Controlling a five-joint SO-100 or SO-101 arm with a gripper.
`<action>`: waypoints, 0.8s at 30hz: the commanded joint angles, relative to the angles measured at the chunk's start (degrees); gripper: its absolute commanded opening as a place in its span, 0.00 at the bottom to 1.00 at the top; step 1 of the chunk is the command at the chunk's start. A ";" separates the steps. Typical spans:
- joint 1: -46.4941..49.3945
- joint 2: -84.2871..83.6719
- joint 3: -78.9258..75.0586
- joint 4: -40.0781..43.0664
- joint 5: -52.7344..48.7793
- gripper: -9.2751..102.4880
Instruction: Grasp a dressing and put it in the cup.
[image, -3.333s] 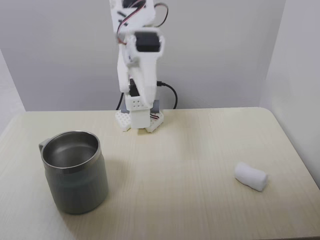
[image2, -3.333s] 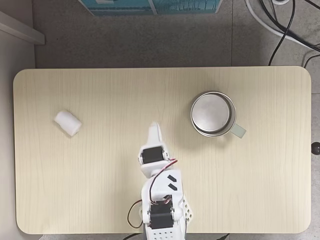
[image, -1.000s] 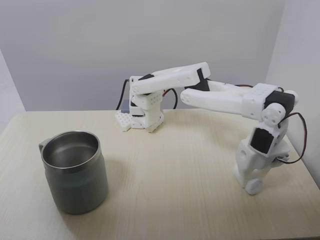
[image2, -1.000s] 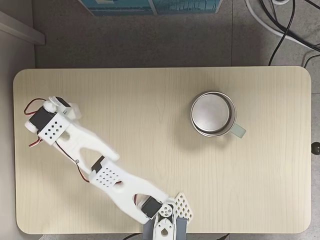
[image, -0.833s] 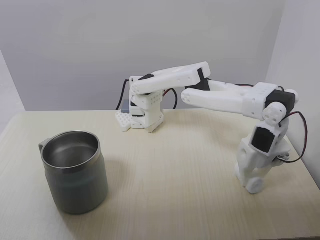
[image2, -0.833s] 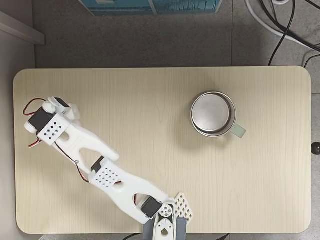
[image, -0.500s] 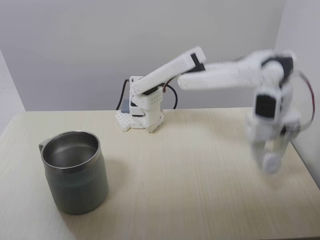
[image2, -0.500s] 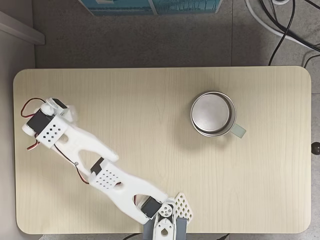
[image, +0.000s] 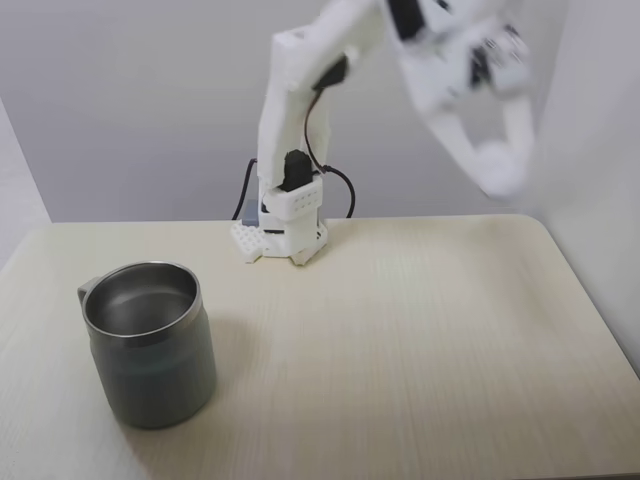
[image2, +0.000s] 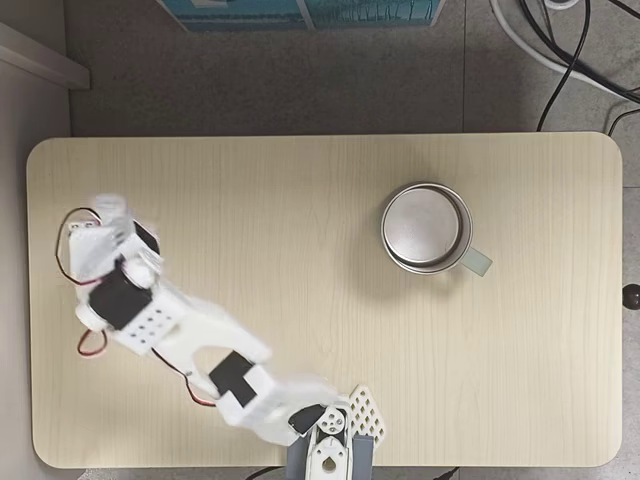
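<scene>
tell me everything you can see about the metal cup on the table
The cup is a large, dull grey, brushed-metal mug, cylindrical, with a rolled rim and a small side handle. It stands upright and open on the pale wooden table. Looking down into it in a fixed view, its inside looks empty, just bare metal. Nothing touches it apart from the table, and the white arm is well away from it.

The cup (image: 150, 342) (image2: 426, 227) stands on the table (image: 400, 360) (image2: 300, 190). In the fixed view from the front, the arm base (image: 284, 230) is behind the cup and to its right. The gripper (image: 492, 165) is high above the table, far right of the cup.
</scene>
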 joint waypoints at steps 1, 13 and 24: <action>6.86 -6.50 -1.32 2.20 3.52 0.08; 38.14 -13.18 -2.37 1.93 15.56 0.08; 57.66 -13.97 -12.83 1.49 19.51 0.08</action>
